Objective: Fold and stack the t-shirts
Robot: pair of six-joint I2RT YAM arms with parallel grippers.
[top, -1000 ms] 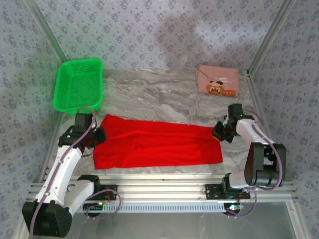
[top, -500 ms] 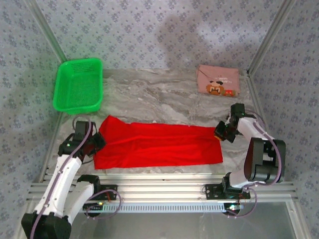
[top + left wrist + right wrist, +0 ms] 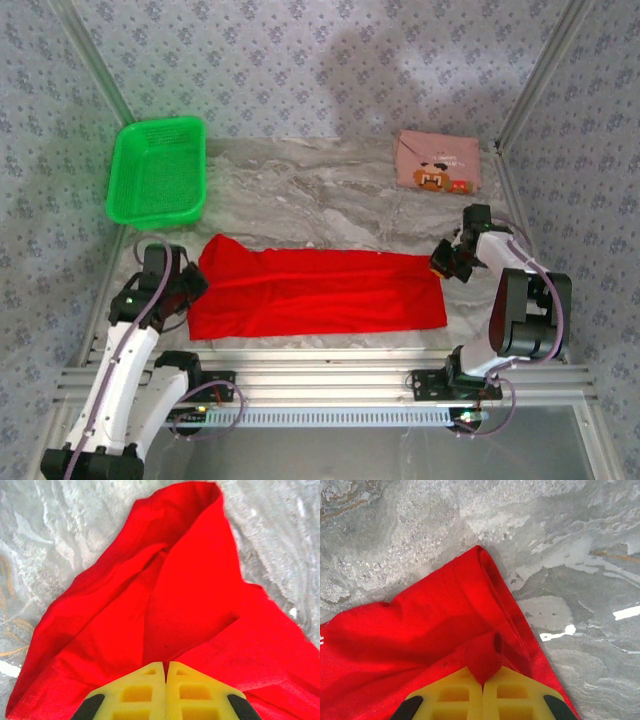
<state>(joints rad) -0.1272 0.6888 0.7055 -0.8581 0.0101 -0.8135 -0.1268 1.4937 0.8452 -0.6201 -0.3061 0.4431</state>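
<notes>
Red shirt (image 3: 315,292) lies long and flat on the worktop (image 3: 330,195). Right pincer is squeezed tight on one end of it; left pincer is shut, empty, above it. Once both pincers hold cloth, lift both ends together, evenly, so no cloth slips. Pink shirt (image 3: 436,160) sits folded, far right.

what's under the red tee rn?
The red t-shirt lies on the marbled table, which shows all around it. Anything beneath the cloth is covered. The right pincer pinches an end; the left pincer holds nothing.
</notes>
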